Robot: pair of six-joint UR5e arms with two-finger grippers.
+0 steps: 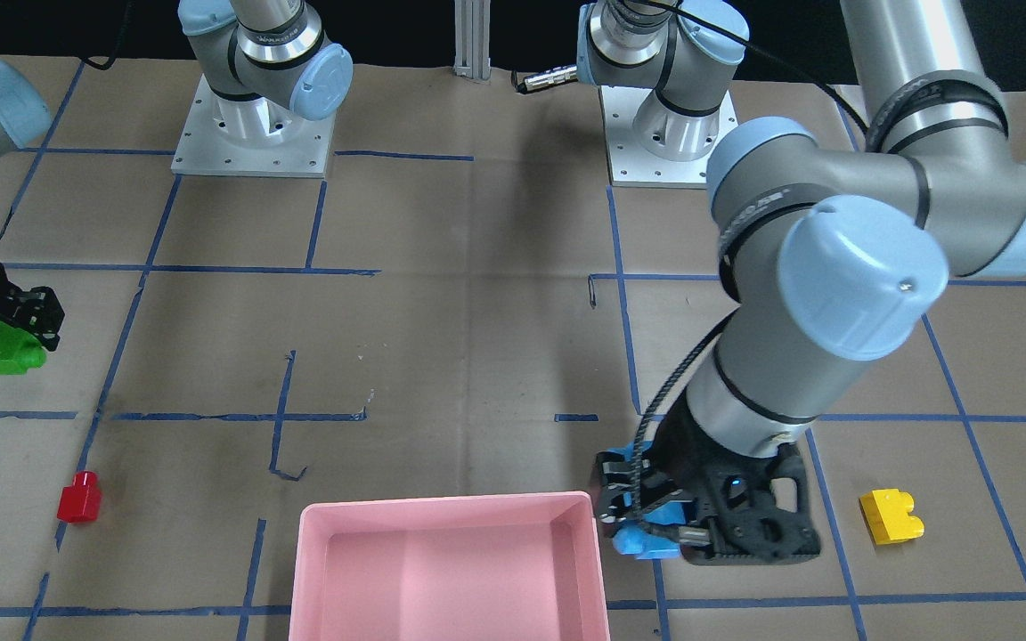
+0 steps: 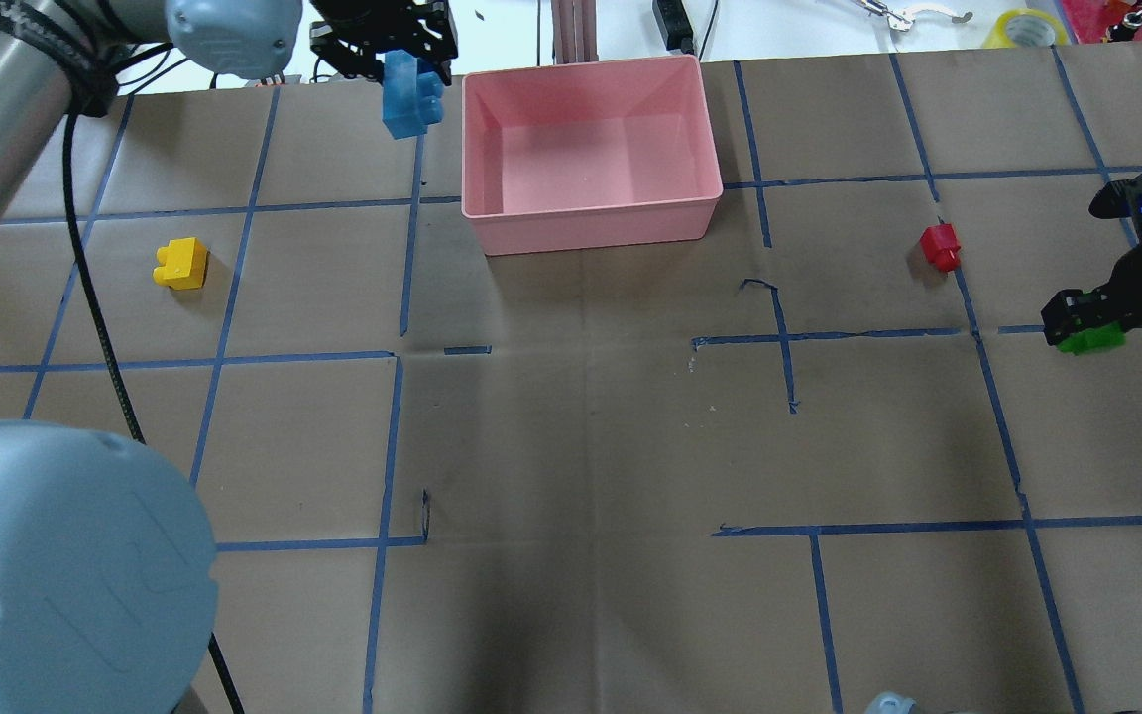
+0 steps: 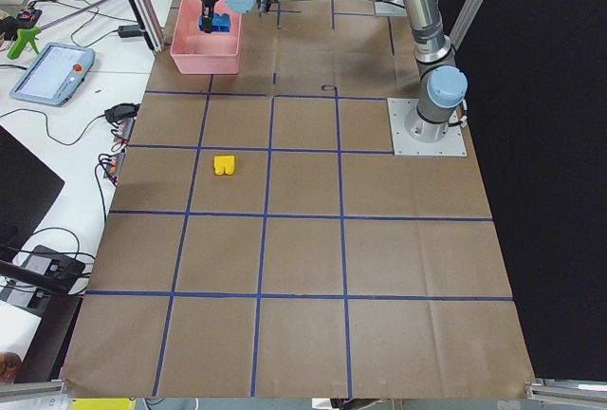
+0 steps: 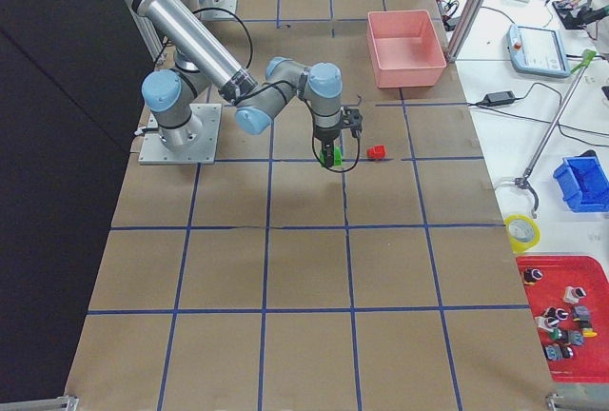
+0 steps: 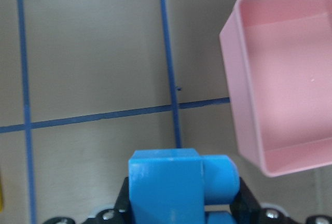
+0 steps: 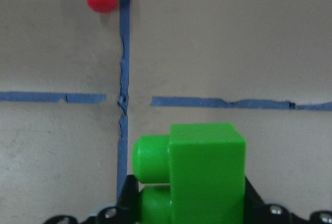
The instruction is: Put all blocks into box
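Held in left claw [image 2: 395,61], jaws shut on flat sides: blue block [image 2: 410,104], just beside box [image 2: 591,213], not yet in. Same w/ right claw [image 2: 1082,322]: green block [image 2: 1091,341], well apart. On tabletop [image 2: 581,446]: yellow block [image 2: 181,264], red block [image 2: 940,246]. Prob. light, rigid, slick; best pinched across flat faces.

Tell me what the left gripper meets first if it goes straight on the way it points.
Most likely the table, not the box: in the left wrist view the left gripper and its blue block point at taped paper just beside the box's rim. Height above it is unclear.
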